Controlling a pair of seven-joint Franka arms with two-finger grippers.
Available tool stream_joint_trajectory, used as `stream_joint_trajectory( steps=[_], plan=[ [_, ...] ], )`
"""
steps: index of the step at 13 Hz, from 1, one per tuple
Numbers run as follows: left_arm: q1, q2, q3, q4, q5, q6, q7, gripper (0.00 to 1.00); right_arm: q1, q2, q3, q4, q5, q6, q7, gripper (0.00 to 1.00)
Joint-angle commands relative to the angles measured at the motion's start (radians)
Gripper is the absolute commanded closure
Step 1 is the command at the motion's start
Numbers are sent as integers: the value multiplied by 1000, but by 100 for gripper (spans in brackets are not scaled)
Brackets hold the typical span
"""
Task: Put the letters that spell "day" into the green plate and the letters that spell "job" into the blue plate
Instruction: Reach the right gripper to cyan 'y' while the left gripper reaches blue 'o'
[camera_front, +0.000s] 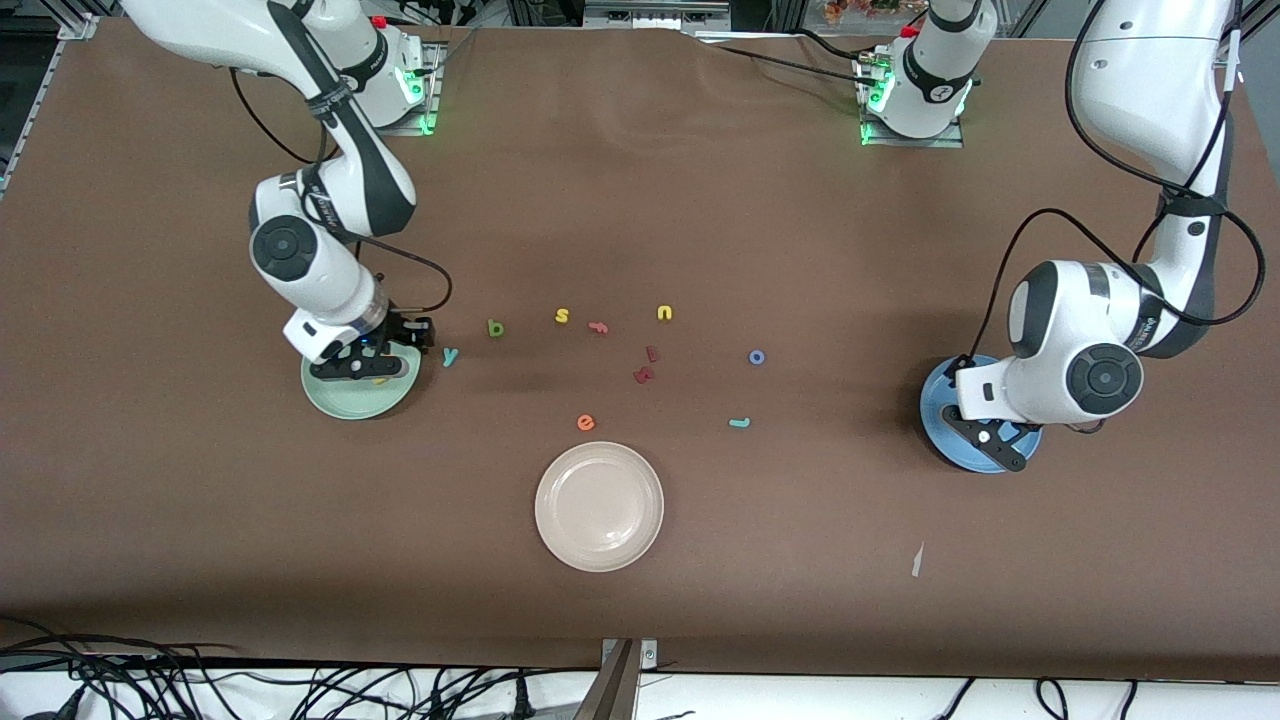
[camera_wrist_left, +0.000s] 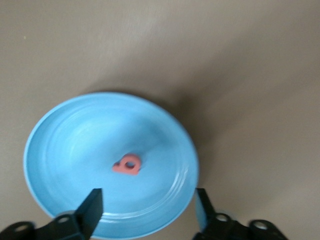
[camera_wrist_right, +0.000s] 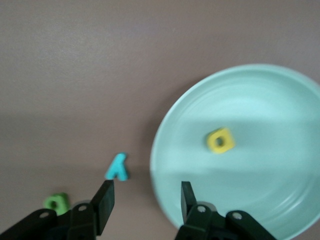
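Observation:
The green plate (camera_front: 340, 405) (camera_wrist_right: 260, 100) lies toward the right arm's end of the table with the yellow a (camera_wrist_right: 220, 140) (camera_front: 381, 381) in it. My right gripper (camera_wrist_right: 146, 199) (camera_front: 385, 362) hangs open and empty over that plate's rim. The teal y (camera_front: 450, 356) (camera_wrist_right: 117, 167) and the dark green b (camera_front: 495, 328) (camera_wrist_right: 56, 202) lie on the table beside the plate. The blue plate (camera_front: 935, 400) (camera_wrist_left: 60, 150) holds the salmon b (camera_wrist_left: 128, 165). Above it my left gripper (camera_wrist_left: 147, 207) (camera_front: 1000, 447) stands open and empty. The blue o (camera_front: 757, 357) and the teal j (camera_front: 740, 422) lie mid-table.
A beige-white plate (camera_front: 600, 505) sits nearest the front camera. Loose letters lie mid-table: yellow s (camera_front: 562, 316), salmon letter (camera_front: 598, 327), yellow u (camera_front: 665, 313), two dark red letters (camera_front: 647, 365), orange e (camera_front: 586, 423). A paper scrap (camera_front: 917, 560) lies near the front edge.

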Motion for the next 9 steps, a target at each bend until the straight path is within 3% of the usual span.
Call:
stream_joint_trajectory(
  steps=[1,4,8,9],
  plan=[
    [-105,58,7,74,-50,-14,-262,0,21,37,14,-4,3,54,164,38],
    [-183,87,8,100,-242,19,-394,0,41,71,14,-13,3,112,252,39],
    [-287,63,8,15,-264,150,-578,0,41,77,14,-33,1,136,252,43],
    [-321,35,8,-51,-262,217,-611,0,41,77,14,-47,-2,161,250,45]
  ],
)
